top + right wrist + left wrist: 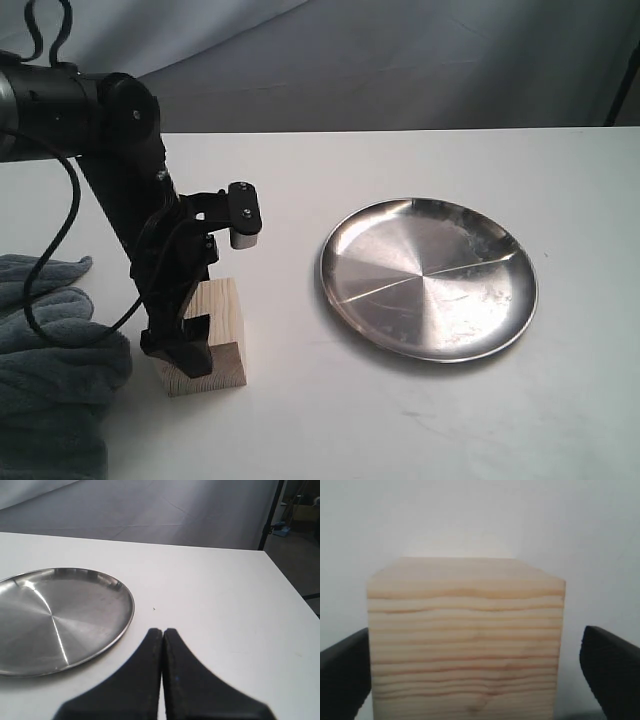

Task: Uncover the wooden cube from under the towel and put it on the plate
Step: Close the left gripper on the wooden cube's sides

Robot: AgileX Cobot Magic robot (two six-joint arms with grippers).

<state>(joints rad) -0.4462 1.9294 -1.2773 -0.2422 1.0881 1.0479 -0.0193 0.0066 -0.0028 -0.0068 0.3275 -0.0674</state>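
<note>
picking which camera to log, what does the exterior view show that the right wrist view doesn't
Only the exterior view shows the wooden cube standing on the white table, the left gripper open around it, and the blue-grey towel bunched at the left edge of that view. Only the right wrist view shows the right gripper, which is shut, and the table's far corner with dark floor beyond. Both show the stainless-steel plate, with nothing on it, and the table.

Bare cube (225, 335) btwn towel (50, 375) & plate (428, 278)
</note>
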